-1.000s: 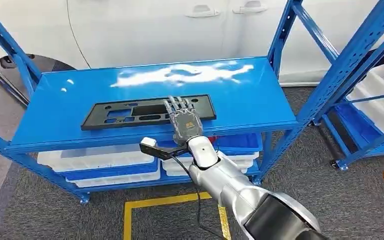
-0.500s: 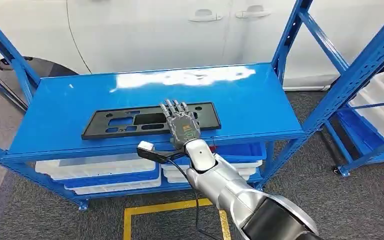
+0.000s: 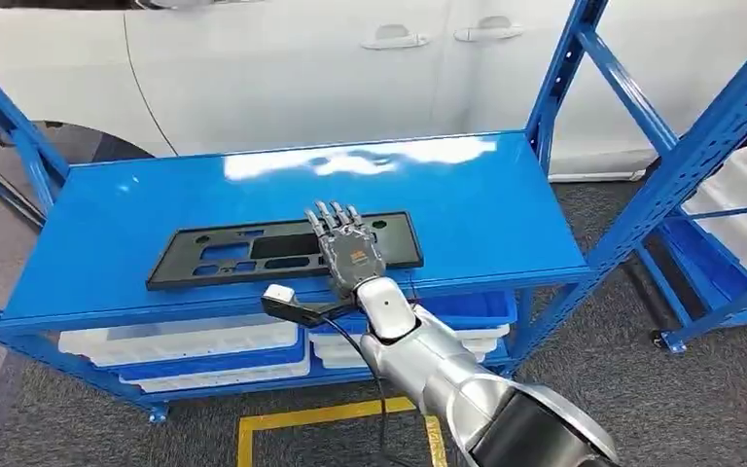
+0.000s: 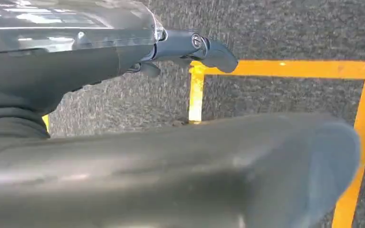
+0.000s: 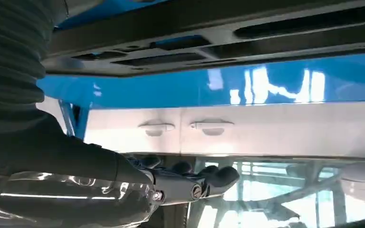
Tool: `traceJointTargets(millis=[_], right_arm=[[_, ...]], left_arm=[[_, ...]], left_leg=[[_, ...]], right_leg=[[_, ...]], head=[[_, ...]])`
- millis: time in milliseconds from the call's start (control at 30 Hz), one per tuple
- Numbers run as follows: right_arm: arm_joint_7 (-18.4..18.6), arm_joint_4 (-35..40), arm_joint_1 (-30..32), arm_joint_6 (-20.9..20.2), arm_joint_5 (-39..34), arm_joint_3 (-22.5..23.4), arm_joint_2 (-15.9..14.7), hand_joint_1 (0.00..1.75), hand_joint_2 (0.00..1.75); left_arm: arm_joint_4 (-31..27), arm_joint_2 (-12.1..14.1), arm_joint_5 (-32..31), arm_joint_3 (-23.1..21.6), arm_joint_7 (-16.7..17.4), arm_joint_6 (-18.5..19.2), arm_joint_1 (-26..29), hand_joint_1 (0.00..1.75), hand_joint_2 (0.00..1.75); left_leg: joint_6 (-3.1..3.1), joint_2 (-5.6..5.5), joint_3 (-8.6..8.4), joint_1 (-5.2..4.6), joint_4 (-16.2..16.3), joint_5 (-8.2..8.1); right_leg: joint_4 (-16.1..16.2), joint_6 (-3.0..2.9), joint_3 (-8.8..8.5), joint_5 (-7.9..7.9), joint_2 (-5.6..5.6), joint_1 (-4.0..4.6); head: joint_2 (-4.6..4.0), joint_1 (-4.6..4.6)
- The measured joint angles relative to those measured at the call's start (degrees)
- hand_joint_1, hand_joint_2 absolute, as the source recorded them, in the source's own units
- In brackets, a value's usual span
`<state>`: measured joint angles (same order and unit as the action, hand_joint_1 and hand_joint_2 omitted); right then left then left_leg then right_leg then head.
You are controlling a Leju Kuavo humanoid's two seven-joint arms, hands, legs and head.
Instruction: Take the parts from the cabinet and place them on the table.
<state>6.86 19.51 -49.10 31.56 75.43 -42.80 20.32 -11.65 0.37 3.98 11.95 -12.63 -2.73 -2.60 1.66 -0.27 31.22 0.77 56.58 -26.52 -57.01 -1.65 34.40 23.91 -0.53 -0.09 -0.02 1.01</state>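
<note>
Right hand (image 3: pixel 343 248) flat, fingers spread over black plastic panel (image 3: pixel 253 252), no grasp; camera shifted, panel unmoved under palm; pickup pending.

Your head view looks forward and down from high up onto the blue shelf (image 3: pixel 506 209). The right wrist view sits close above that same shelf (image 5: pixel 180 88) (picture turned), while your left wrist view faces the floor (image 4: pixel 285 33).

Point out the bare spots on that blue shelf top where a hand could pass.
Blue shelf top: free along the back edge behind the black panel, at both ends beside the uprights. Crowded along the front middle, where the panel lies and the right hand reaches over it.
</note>
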Motion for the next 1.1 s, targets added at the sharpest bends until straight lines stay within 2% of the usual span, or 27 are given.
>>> traceJointTargets(millis=[33,67,133,167,200,233,300,333,367,467,533,567,633,667,700,733,767,833,867,900,967,1033,1067,1100], right_arm=[[0.0,0.11,-0.03,0.0,-0.27,-0.17,0.07,0.0,1.75],[0.0,0.16,-0.1,0.0,-0.35,-0.44,0.18,0.0,1.75],[-0.02,0.16,0.14,0.0,-0.51,-0.96,0.22,0.0,1.75],[-0.02,0.13,0.34,0.0,-0.55,-1.09,0.22,0.0,1.75],[-0.02,0.13,0.42,0.0,-0.64,-1.24,0.22,0.0,1.75],[-0.02,0.13,0.43,0.0,-0.64,-1.38,0.22,0.0,1.75],[-0.02,0.16,0.4,0.02,-0.64,-1.38,0.22,0.0,1.75],[-0.02,0.13,0.39,0.02,-0.64,-1.38,0.22,0.0,1.75],[-0.02,0.13,0.29,0.0,-0.64,-1.4,0.22,0.0,1.75],[-0.02,0.16,0.3,0.02,-0.64,-1.4,0.22,0.0,1.75],[-0.02,0.27,0.13,0.07,-0.64,-1.4,0.24,0.0,1.75],[-0.02,0.27,0.01,0.07,-0.64,-1.4,0.26,0.0,1.75],[-0.02,0.22,0.23,0.04,-0.64,-1.4,0.22,0.0,1.75],[-0.02,0.14,0.46,0.04,-0.64,-1.4,0.18,0.0,1.75],[-0.02,0.11,0.61,0.04,-0.64,-1.4,0.16,0.0,1.75],[-0.02,0.07,0.61,0.02,-0.57,-1.44,0.16,0.0,1.75],[0.0,0.05,0.53,-0.02,-0.35,-1.53,0.16,0.0,1.75],[0.15,0.05,0.26,-0.39,0.09,-1.79,0.16,0.0,1.75],[0.31,0.0,0.06,-1.03,0.59,-2.03,0.16,0.0,1.75],[0.53,-0.04,-0.14,-1.71,1.03,-2.43,0.18,0.0,1.75],[1.03,-0.22,-0.31,-3.15,1.62,-2.78,0.16,0.0,1.75],[1.42,-0.28,-0.66,-5.1,1.94,-2.93,0.22,0.0,1.75],[1.79,-0.3,-0.93,-6.61,1.94,-3.14,0.22,1.1,1.75],[2.14,-0.3,-1.18,-8.64,1.9,-3.39,0.22,1.71,1.75]], left_arm=[[0.0,-0.07,0.0,0.11,-0.07,0.02,0.0,0.0,0.0],[0.0,-0.13,-0.07,0.18,-0.06,0.04,-0.04,0.0,0.0],[0.0,-0.04,-0.11,0.35,-0.06,0.0,0.0,0.0,0.0],[0.0,-0.04,-0.13,0.44,-0.07,0.0,0.16,0.0,0.0],[0.0,-0.04,-0.18,0.55,-0.06,0.0,0.3,0.0,0.0],[0.0,-0.04,-0.17,0.68,-0.06,0.0,0.36,0.0,0.0],[0.0,-0.02,-0.22,0.74,-0.06,0.0,0.31,0.0,0.0],[0.0,0.0,-0.24,0.77,-0.06,0.0,0.34,0.0,0.0],[0.0,0.0,-0.28,0.79,-0.09,0.0,0.27,0.0,0.0],[0.0,0.04,-0.26,0.81,-0.06,-0.09,0.26,0.0,0.0],[0.0,-0.04,-0.26,0.83,-0.09,-0.09,0.26,0.0,0.0],[0.0,-0.02,-0.26,0.83,-0.09,-0.07,0.22,0.0,0.0],[0.0,-0.02,-0.28,0.83,-0.09,-0.04,0.17,0.0,0.0],[0.0,0.0,-0.26,0.83,-0.09,-0.04,0.18,0.0,0.0],[0.0,0.02,-0.26,0.85,-0.09,-0.04,0.26,0.0,0.0],[0.0,0.0,-0.26,0.85,-0.09,-0.04,0.33,0.0,0.0],[0.0,0.0,-0.26,0.85,-0.09,0.02,0.34,0.0,0.0],[0.0,0.0,-0.26,0.85,-0.09,0.07,0.27,0.0,0.0],[0.0,0.0,-0.22,0.88,-0.09,0.11,0.23,0.0,0.0],[0.0,0.0,-0.15,0.92,-0.11,0.2,0.06,0.0,0.0],[0.0,0.0,-0.07,1.01,-0.17,0.44,0.02,0.0,0.0],[0.0,0.0,-0.04,1.12,-0.17,0.66,-0.06,0.0,0.0],[0.0,-0.17,0.0,1.16,-0.22,0.83,-0.08,0.0,0.0],[0.0,-0.2,0.0,1.2,-0.22,0.85,-0.11,0.0,0.0]], left_leg=[[0.18,0.02,0.21,0.12,1.34,-0.59],[0.37,0.02,1.8,0.16,4.63,-2.31],[0.8,0.03,7.19,0.31,14.46,-6.17],[0.91,0.03,9.49,0.32,18.02,-6.82],[0.92,0.03,10.43,0.32,18.48,-5.79],[0.83,0.03,9.82,0.32,16.01,-3.42],[0.37,0.04,5.59,0.3,5.81,2.87],[0.03,0.09,3.81,0.27,1.19,4.42],[-0.21,0.06,3.0,-0.24,0.42,3.33],[-1.24,-0.09,3.16,-0.42,0.49,3.01],[-1.82,-0.06,2.37,0.13,-0.47,3.22],[-2.21,0.0,2.22,0.19,-0.52,3.02],[-2.54,0.05,1.95,0.13,-0.51,2.68],[-2.55,0.05,1.8,0.13,-0.49,2.45],[-2.49,0.0,1.51,0.13,-0.43,2.18],[-2.43,-0.06,1.11,0.13,-0.39,1.85],[-2.31,-0.12,0.62,0.14,-0.29,1.47],[-1.95,-0.18,-0.37,0.15,0.02,0.54],[-1.5,-0.19,-0.44,-0.25,0.24,0.1],[-1.19,-0.19,-0.3,-0.25,0.39,-0.09],[-0.57,-0.12,-0.45,0.01,0.09,-0.21],[0.07,-0.02,-0.62,0.15,0.57,-0.94],[0.27,-0.02,0.25,0.13,2.57,-1.94],[0.48,-0.02,2.28,0.24,6.5,-3.79]], right_leg=[[0.26,-0.22,-0.42,0.11,0.03,-0.02],[0.26,-0.53,-0.65,0.29,0.15,-0.09],[0.24,-0.81,-1.08,0.76,0.2,0.08],[0.19,-0.87,-1.26,1.0,0.19,0.15],[0.11,-0.86,-1.53,1.25,0.14,0.2],[0.05,-0.81,-1.9,1.58,0.06,0.22],[0.01,-0.6,-2.99,2.33,0.05,0.27],[0.05,-0.38,-3.28,2.7,0.07,0.31],[-0.09,-0.04,-3.27,2.92,-0.01,0.73],[0.26,0.78,-3.32,3.13,-0.13,0.48],[-0.81,1.55,-3.36,4.06,-0.04,0.5],[-3.73,1.72,-1.76,5.63,0.05,0.43],[-13.55,2.04,3.7,9.49,0.08,0.15],[-17.81,2.2,6.41,10.48,0.09,0.05],[-19.31,2.3,8.01,9.78,0.1,-0.1],[-17.73,2.34,7.87,7.7,0.13,-0.22],[-13.66,2.29,6.44,4.52,0.18,-0.3],[-3.2,1.85,2.28,-1.46,0.26,-0.3],[-1.64,1.77,1.28,-0.51,0.22,0.08],[-1.03,1.49,1.2,-0.35,0.19,-0.12],[-1.07,0.89,1.32,-0.07,0.02,0.32],[-0.27,0.17,0.47,-0.15,0.05,-0.24],[-0.12,-0.17,0.2,0.05,0.09,-0.31],[-0.12,-0.37,0.05,0.18,0.15,-0.26]], head=[[0.0,0.02],[0.0,0.02],[0.0,0.0],[0.0,0.02],[0.0,0.02],[0.0,0.0],[0.0,0.0],[0.0,0.0],[0.0,0.0],[0.0,0.0],[0.0,0.0],[0.0,0.0],[0.0,0.0],[0.0,0.0],[0.0,0.0],[0.0,0.0],[0.0,0.0],[0.0,0.0],[0.0,0.0],[0.0,0.02],[0.0,0.0],[0.0,0.0],[0.0,0.02],[0.0,0.02]])
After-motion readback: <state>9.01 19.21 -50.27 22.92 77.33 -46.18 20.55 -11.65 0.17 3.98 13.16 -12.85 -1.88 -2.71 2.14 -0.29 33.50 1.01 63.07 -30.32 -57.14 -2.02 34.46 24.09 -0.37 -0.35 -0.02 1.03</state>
